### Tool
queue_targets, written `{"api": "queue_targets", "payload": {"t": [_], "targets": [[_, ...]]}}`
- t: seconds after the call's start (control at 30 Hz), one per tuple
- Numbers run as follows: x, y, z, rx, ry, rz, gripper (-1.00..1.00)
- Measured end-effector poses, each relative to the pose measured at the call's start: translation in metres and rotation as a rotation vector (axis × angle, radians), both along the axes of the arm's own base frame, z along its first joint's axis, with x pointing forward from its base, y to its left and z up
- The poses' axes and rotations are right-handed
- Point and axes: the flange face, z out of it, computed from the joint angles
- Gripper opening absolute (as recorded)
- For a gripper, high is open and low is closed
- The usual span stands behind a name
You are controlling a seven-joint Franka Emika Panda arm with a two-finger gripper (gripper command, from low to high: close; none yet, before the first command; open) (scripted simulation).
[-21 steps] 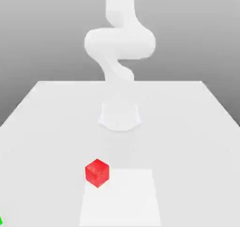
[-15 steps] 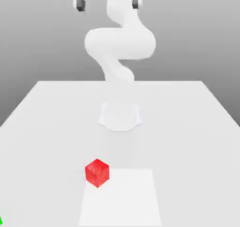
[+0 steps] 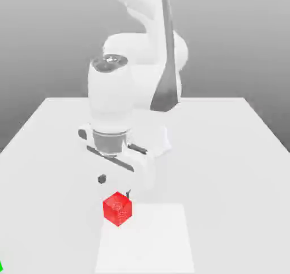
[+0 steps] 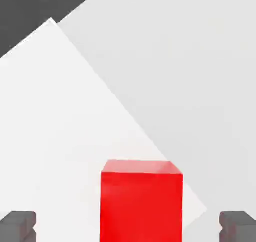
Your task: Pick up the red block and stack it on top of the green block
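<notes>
The red block (image 3: 117, 208) rests on the white table (image 3: 226, 154), at the corner of a lighter square patch. My gripper (image 3: 115, 187) hangs just above and behind it, open, with one dark fingertip (image 3: 102, 179) clear of the block toward the exterior view's left. In the hand view the red block (image 4: 141, 201) stands between the two grey fingertips (image 4: 17, 225), with wide gaps on both sides of my gripper (image 4: 128, 226). Nothing is held. The green block (image 3: 1, 266) shows as a sliver at the exterior view's lower left corner.
The arm's white links and wrist (image 3: 110, 103) tower over the block and cover most of the round base (image 3: 161, 142). A lighter square patch (image 3: 147, 242) lies on the table toward the front. Beyond the table edge, the hand view shows dark ground (image 4: 30, 11).
The arm has swung down from high at the top of the exterior view to just above the red block. The blocks have not moved.
</notes>
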Motion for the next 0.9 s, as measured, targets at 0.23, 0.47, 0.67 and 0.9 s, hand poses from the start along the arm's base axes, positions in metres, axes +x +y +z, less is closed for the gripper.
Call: {"api": "queue_targets", "payload": {"t": [0.23, 0.47, 0.67, 0.9], "targets": [[-0.003, 0.000, -0.034, -0.001, 0.003, -0.001, -1.00], [-0.001, 0.000, -0.014, 0.000, 0.002, -0.002, -1.00], [0.009, -0.013, 0.029, 0.002, 0.002, -0.050, -1.00], [0.070, -0.080, 0.045, 0.016, -0.001, -0.277, -1.00]]}}
